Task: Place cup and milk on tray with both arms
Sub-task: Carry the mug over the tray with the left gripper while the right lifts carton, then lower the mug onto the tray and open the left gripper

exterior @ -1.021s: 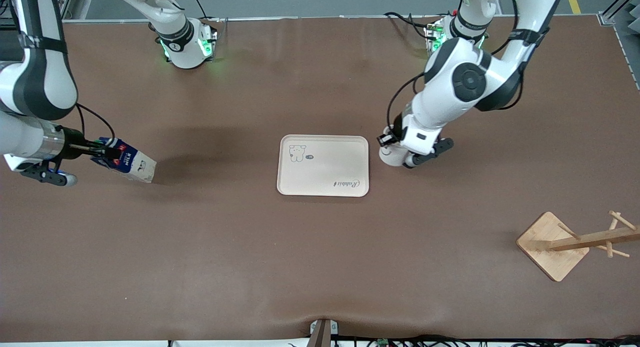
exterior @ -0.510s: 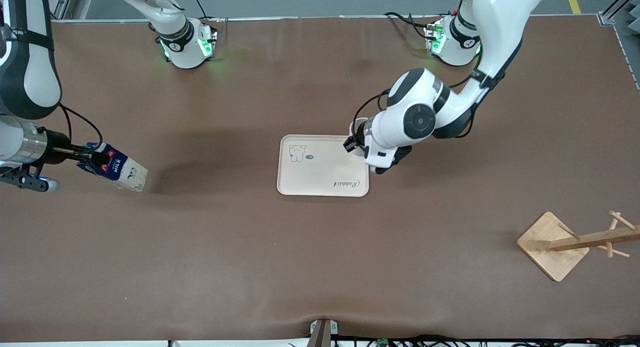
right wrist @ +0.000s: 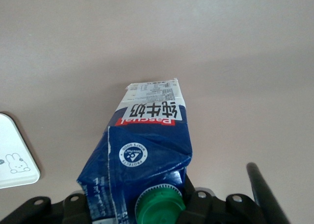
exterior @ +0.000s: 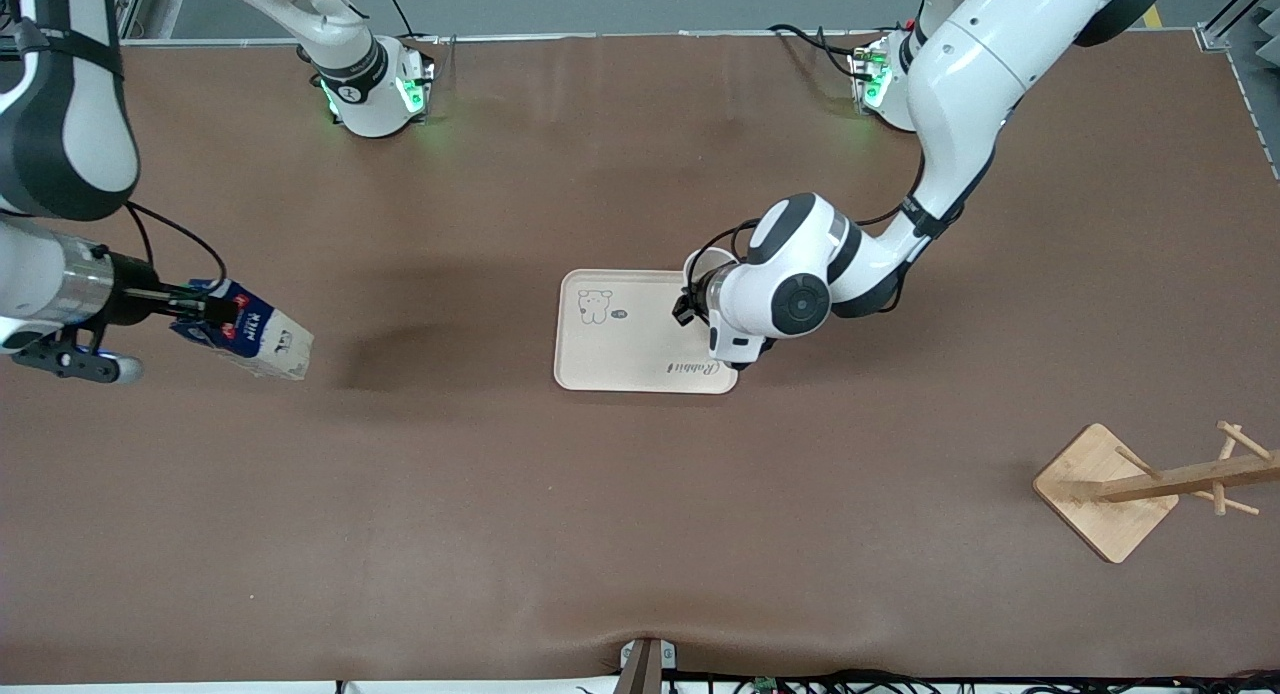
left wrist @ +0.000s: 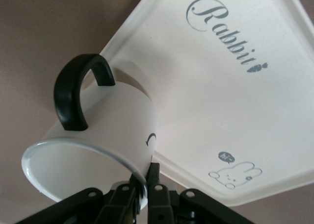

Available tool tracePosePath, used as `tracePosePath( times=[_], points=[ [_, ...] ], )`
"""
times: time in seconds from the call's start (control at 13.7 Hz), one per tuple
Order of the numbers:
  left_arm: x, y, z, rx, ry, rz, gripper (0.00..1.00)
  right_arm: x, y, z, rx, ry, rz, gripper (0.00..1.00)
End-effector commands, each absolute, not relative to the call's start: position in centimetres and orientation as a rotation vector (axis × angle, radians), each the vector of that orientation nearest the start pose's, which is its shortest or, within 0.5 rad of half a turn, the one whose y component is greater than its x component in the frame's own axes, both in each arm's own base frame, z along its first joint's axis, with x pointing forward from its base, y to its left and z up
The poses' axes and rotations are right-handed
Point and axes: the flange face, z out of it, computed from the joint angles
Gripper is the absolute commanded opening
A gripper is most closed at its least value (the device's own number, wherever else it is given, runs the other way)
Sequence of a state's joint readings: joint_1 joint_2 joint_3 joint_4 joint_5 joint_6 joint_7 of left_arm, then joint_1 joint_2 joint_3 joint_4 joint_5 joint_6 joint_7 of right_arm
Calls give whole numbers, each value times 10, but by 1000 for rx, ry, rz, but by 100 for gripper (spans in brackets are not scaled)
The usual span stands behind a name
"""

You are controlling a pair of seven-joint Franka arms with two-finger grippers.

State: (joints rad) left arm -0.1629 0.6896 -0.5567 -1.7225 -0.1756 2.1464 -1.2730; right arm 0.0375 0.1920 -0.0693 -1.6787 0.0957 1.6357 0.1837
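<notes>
The left gripper [left wrist: 140,197] is closed on the rim of the cup [left wrist: 105,136] and holds it tilted in the air, over the edge of the tray [exterior: 620,349] toward the left arm's end. The tray lies flat in the middle of the tabletop [exterior: 640,514]. The right gripper [exterior: 195,309] is clamped on the top of the milk [exterior: 250,331], w/ the carton tilted above the tabletop at the right arm's end, well apart from the tray.

cup [left wrist: 105,136] over tray [exterior: 620,359] — milk [exterior: 250,332] well apart
</notes>
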Motion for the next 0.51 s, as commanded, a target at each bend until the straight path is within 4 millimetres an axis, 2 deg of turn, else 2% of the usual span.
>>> tracePosePath(
  times=[0.0,0.07,0.15,0.22,0.29,0.44],
  points=[
    [513,-419,228,-2916,-1149,760,0,597,42,468,-3050,414,397,28],
    [515,-419,228,-2918,-1150,760,0,596,61,467,-3057,399,400,28],
    [517,-419,225,-2918,-1151,764,20,594,80,465,-3064,403,410,29],
    [520,-414,224,-2917,-1153,747,86,591,100,463,-3070,450,415,30],
    [525,-414,228,-2935,-1132,703,100,586,124,462,-3070,465,422,30],
    [535,-414,246,-2967,-1121,623,100,579,168,454,-3039,460,455,30]
  ],
)
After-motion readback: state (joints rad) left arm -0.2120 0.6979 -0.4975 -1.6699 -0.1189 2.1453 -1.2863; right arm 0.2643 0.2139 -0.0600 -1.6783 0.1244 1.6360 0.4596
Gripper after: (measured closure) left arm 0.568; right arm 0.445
